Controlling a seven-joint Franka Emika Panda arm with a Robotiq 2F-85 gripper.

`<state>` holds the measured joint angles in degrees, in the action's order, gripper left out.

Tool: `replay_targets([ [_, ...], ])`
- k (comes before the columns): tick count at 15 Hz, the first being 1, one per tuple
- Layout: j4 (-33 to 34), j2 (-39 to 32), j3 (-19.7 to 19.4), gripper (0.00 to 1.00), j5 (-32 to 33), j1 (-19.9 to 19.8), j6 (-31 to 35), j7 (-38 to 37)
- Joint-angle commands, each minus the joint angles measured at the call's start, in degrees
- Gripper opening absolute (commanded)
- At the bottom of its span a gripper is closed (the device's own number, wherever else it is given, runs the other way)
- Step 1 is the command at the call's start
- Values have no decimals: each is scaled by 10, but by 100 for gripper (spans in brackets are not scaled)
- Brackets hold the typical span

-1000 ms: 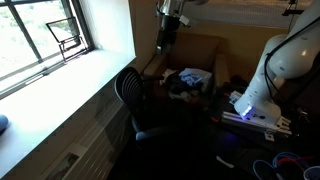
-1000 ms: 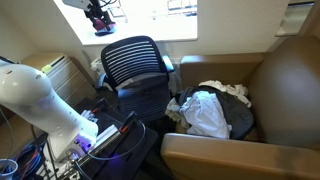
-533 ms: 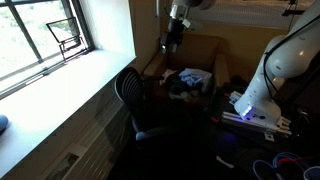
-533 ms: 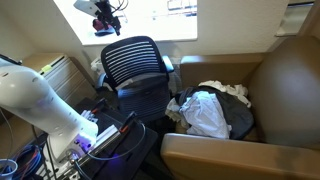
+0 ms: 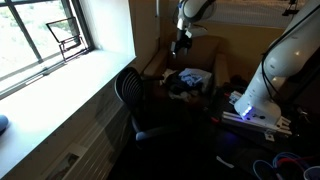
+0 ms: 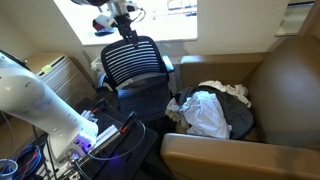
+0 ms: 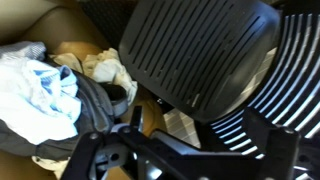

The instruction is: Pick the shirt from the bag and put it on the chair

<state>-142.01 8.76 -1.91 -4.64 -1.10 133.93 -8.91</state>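
The gripper (image 6: 127,30) hung just above the top edge of the chair (image 6: 135,65), before the bright window (image 6: 160,12); the shirt (image 6: 205,112) lay crumpled in the dark bag (image 6: 238,120) on the brown armchair (image 6: 285,70), at about four o'clock from the gripper and well apart from it; in the wrist view the shirt sat at nine o'clock and the chair's slatted back filled twelve to three; the jaws showed only as a dark blur at six o'clock, but they stood fully open and held nothing.
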Motion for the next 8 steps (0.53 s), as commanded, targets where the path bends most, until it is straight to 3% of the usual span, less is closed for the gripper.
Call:
replay_targets([
  [1,-9,-58,-46,100,58,-66,38,-35],
  [4,27,-131,-91,100,62,-102,31,-56],
  [5,-2,-85,-81,100,59,-88,31,-32],
  [8,4,-102,-89,100,59,-94,32,-27],
])
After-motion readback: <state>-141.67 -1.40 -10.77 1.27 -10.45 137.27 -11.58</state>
